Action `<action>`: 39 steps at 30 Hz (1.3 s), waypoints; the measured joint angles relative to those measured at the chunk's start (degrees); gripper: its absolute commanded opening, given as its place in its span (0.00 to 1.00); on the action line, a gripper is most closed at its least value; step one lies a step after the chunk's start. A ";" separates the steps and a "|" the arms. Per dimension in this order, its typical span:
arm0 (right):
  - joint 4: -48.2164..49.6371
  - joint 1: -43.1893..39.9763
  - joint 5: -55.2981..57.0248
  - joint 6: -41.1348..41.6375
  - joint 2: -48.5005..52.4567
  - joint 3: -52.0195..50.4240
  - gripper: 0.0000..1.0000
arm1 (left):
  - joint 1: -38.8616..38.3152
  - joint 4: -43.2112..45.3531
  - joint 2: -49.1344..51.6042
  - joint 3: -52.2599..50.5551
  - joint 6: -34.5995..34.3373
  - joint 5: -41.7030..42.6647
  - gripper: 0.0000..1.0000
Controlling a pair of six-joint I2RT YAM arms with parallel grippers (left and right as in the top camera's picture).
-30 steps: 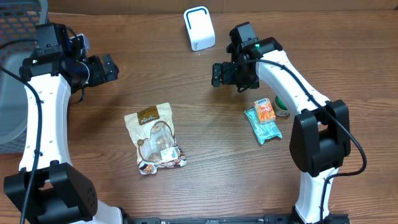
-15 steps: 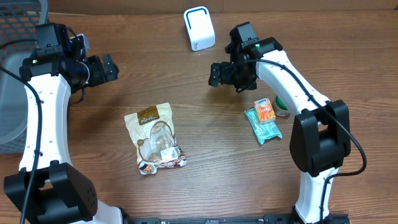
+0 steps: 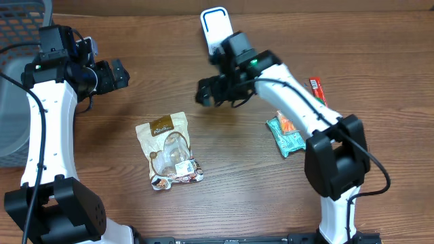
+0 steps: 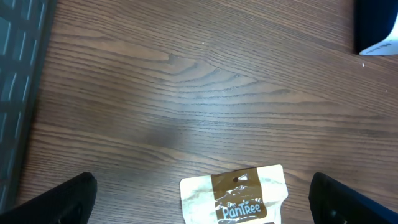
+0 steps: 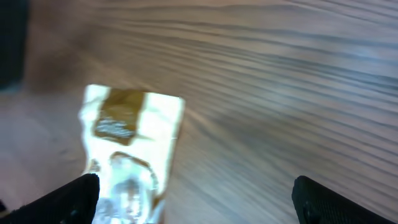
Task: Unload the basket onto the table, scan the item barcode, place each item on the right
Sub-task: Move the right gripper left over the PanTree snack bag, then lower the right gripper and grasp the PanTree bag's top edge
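A cream and brown snack pouch (image 3: 169,150) lies flat on the table's left middle, a small white label (image 3: 182,166) on its lower part. The white scanner (image 3: 215,24) with a blue rim stands at the back. My right gripper (image 3: 207,95) hovers open between scanner and pouch, up and to the right of the pouch. Its wrist view is blurred and shows the pouch (image 5: 130,149) at lower left, with nothing between the fingers (image 5: 345,199). My left gripper (image 3: 121,73) is open at the far left, above the pouch's top edge (image 4: 236,196).
A green packet (image 3: 286,135) with an orange piece lies at the right, partly under my right arm. A red stick pack (image 3: 317,89) lies behind it. A grey basket (image 3: 13,68) stands along the left edge. The scanner (image 4: 376,28) shows in the left wrist view's corner.
My right arm has swung left from near the green packet toward the pouch, uncovering the red stick pack. The left arm has stayed still. Both grippers stay open.
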 measured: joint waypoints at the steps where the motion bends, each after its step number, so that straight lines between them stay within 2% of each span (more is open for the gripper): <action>1: 0.72 0.68 -0.37 -0.04 -0.26 0.00 1.00 | 0.00 0.00 0.00 0.00 0.00 0.00 1.00; 9: 1.73 3.82 0.39 -0.15 -1.25 0.00 1.00 | 0.00 0.02 0.00 0.00 0.00 0.00 1.00; 22: 0.74 20.11 4.50 3.13 -1.25 0.00 1.00 | 0.00 0.02 0.00 0.00 0.00 0.00 1.00; 39: 0.81 22.84 4.72 6.47 -1.25 0.00 1.00 | 0.00 0.02 0.00 0.00 0.00 0.00 1.00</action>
